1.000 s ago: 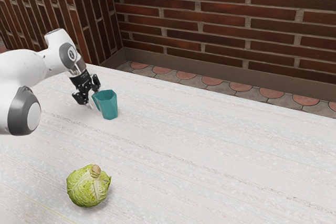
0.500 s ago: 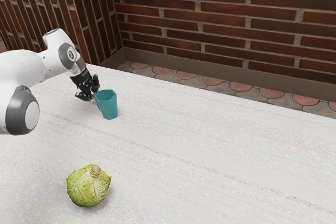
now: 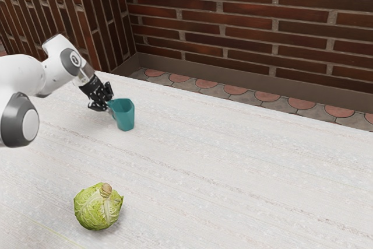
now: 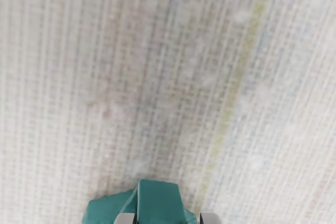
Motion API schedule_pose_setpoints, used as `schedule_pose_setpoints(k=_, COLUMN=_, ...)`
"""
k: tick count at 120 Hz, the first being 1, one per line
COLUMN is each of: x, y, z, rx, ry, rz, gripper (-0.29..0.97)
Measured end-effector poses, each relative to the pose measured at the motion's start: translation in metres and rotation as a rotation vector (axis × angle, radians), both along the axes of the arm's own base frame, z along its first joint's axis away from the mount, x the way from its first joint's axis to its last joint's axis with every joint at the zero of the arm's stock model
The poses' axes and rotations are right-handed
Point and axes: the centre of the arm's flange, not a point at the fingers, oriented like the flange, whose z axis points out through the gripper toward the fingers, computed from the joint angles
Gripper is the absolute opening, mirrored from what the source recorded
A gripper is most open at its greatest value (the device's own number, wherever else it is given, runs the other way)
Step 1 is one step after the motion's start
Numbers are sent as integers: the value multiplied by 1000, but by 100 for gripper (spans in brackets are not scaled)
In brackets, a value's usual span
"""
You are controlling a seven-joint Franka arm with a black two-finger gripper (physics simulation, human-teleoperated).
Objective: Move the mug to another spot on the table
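Observation:
A teal mug [image 3: 124, 114] stands slightly tilted on the pale table [image 3: 233, 161], toward the exterior view's upper left. My black gripper [image 3: 107, 105] reaches in from the left and is shut on the mug's handle. In the wrist view the mug [image 4: 152, 203] is a teal shape right under the hand, with a grey fingertip [image 4: 125, 217] on one side and another on the other. I cannot tell whether the mug's base touches the table.
A green cabbage [image 3: 98, 205] lies near the front of the table, well in front of the mug. Brick walls [image 3: 250, 16] close in behind and at the left, with a tiled floor strip [image 3: 262, 96] past the table's far edge.
The mug has shifted a little toward the exterior view's right and upward with my gripper on it. My hand has tilted lower and further toward the mug.

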Motion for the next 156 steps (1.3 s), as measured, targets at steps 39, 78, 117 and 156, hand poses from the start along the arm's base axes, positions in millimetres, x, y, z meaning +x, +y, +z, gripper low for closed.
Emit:
schedule_pose_setpoints(k=39, x=-7, y=-17, z=19, rx=-191, ry=-28, rz=-21, gripper=1)
schedule_pose_setpoints(k=78, x=-10, y=-53, z=65, rx=-299, ry=-19, rz=-136, gripper=-9)
schedule_pose_setpoints(k=117, x=1, y=-135, z=76, rx=-410, ry=10, rz=-285, gripper=-10)
schedule_pose_setpoints(k=156, x=9, y=-218, z=53, rx=-494, ry=57, rz=-331, gripper=-10)
